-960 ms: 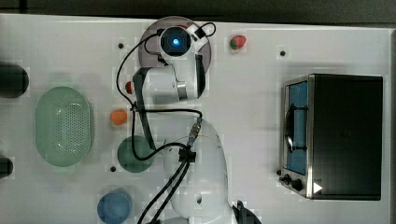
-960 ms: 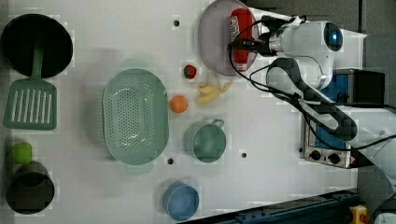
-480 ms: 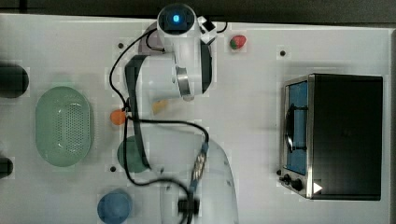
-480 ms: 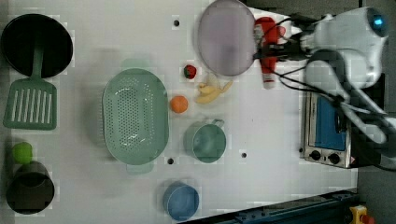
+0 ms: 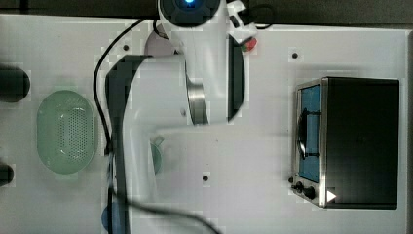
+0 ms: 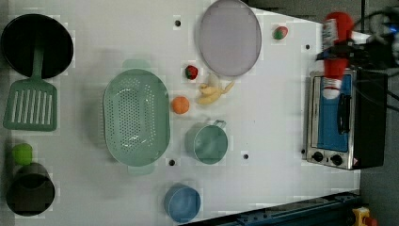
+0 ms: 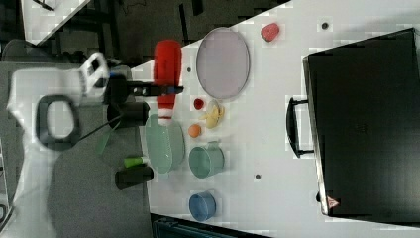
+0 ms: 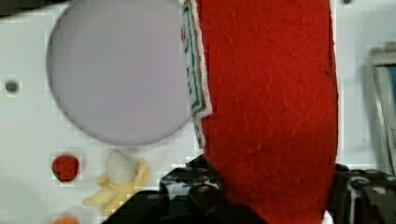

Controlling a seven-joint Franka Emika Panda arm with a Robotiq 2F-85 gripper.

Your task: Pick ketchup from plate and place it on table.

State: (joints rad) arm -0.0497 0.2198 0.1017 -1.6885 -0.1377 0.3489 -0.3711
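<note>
- Gripper (image 7: 157,90): right view; dark fingers clamped across the middle of the ketchup (image 7: 166,79), a soft red felt-like bottle with a white neck end, held lifted to the right view's left of the plate (image 7: 223,63), off the table's (image 7: 277,163) edge as seen here.
- Right view, surroundings: plate is flat, round, pale lilac and bare; a small red ball (image 7: 198,103), a banana piece (image 7: 213,114) and an orange ball (image 7: 194,130) lie just below it in the right view; the black toaster oven (image 7: 364,124) takes the right view's right side.
- Left view: ketchup (image 6: 336,52) hangs in front of the toaster oven (image 6: 346,120), well apart from the plate (image 6: 229,37); a strawberry-like piece (image 6: 280,32) sits between them near the table (image 6: 263,113) rim. Open white surface lies between plate and oven.
- Left view, others: perforated oval green basket (image 6: 136,117), green cup (image 6: 207,143), blue bowl (image 6: 182,203), green slotted spatula (image 6: 29,96).
- Wrist view: ketchup (image 8: 271,102) shows fuzzy red fabric and a stitched label edge; gripper (image 8: 275,196) grips its lower part; plate (image 8: 116,74) lies beside it.
- Top view: white arm (image 5: 195,73) crosses the table (image 5: 263,195).
</note>
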